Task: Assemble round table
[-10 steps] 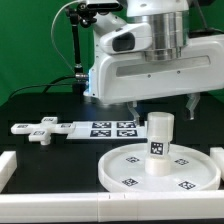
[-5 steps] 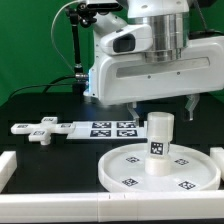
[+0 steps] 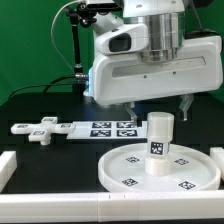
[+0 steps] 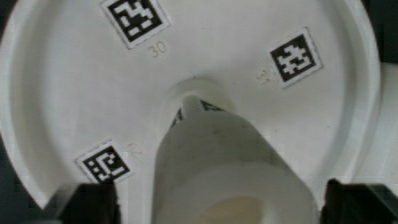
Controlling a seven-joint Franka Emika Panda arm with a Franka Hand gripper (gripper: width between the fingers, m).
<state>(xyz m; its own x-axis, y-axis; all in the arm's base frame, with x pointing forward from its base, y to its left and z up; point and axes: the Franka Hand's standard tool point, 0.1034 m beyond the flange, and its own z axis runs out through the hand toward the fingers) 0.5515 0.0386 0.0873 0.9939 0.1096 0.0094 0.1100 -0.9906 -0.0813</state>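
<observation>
Your arm (image 3: pixel 150 65) fills the upper part of the exterior view, hanging over the work; below it the round disc (image 3: pixel 112 170) lies flat on the table, rim up, markers showing; the marker board (image 3: pixel 112 128) lies behind the disc, toward the exterior view's left.

The leg (image 3: pixel 160 145) stands upright near the middle of the disc; its long axis is vertical, in line with the gripper's approach; whether it is already seated fast in the disc you cannot tell from here. The cross-shaped foot piece (image 3: pixel 40 130) lies flat, well apart, at the exterior view's left, beyond the marker board.

What matters for you: the gripper (image 3: pixel 159 107) hangs directly above the leg, the fingertips already down on either side of its top; the fingers (image 3: pixel 134 106) stand wide apart and hold nothing; in the wrist view they flank the leg's top with room on both sides, so closing them looks enough to grip it.

Against half a second ago, the arm has kept its height and drifted slightly toward the exterior view's left; disc, leg and foot piece have not moved.
</observation>
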